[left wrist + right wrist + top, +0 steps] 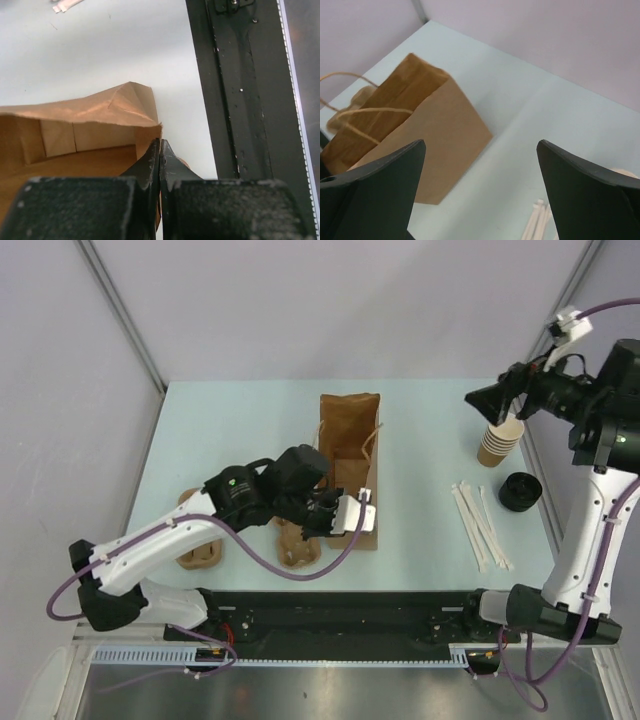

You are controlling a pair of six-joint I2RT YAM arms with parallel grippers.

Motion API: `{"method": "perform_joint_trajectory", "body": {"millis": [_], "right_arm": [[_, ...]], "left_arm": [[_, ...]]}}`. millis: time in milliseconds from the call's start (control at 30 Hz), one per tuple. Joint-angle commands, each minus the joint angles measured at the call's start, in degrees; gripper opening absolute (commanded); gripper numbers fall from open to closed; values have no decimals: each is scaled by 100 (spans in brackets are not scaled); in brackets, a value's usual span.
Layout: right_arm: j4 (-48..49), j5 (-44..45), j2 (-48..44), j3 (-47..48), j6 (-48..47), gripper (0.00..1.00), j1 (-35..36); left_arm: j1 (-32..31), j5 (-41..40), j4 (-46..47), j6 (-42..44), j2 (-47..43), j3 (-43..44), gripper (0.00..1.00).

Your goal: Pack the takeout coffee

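Although the takeout coffee is the item to be packed, no lidded cup can be made out from any view, so its position cannot be stated. Only a stack of lidless cups [500, 440], a loose black lid [520, 490] and some white wrapped sticks are at the right of the table [250, 420]. The brown paper bag [350, 440] sits mid-table. The left gripper [160, 150] is clamped tight on the bag's rim at its near right corner, with paper pinched between the closed jaws. The right gripper [490, 400] is spread wide and empty, raised well above the cup stack. The step in hand appears to be holding the bag mouth ready. The next move calls for the right arm to move left to the bag and help open it.
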Motion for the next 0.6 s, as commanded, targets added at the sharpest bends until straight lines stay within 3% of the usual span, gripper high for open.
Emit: {"method": "perform_joint_trajectory", "body": {"millis": [0, 167, 367, 467, 500, 567], "right_arm": [[8, 875, -101, 166, -458, 100, 1356], [-246, 2081, 759, 1385, -759, 100, 2749], [-115, 2233, 1867, 2047, -608, 100, 2900], [-218, 2119, 2307, 2301, -905, 100, 2935], [-342, 2136, 2464, 2459, -1064, 100, 2987], [-492, 2163, 2773, 2829, -1407, 100, 3032]], "left_arm": [[-51, 48, 223, 230, -529, -564, 3], [-51, -163, 485, 670, -643, -853, 17], [-60, -48, 856, 836, -100, -319, 22], [-42, -129, 962, 925, 156, -82, 32], [-51, -111, 935, 1029, 200, -29, 41], [-51, -172, 979, 1092, 340, 86, 49]]}}
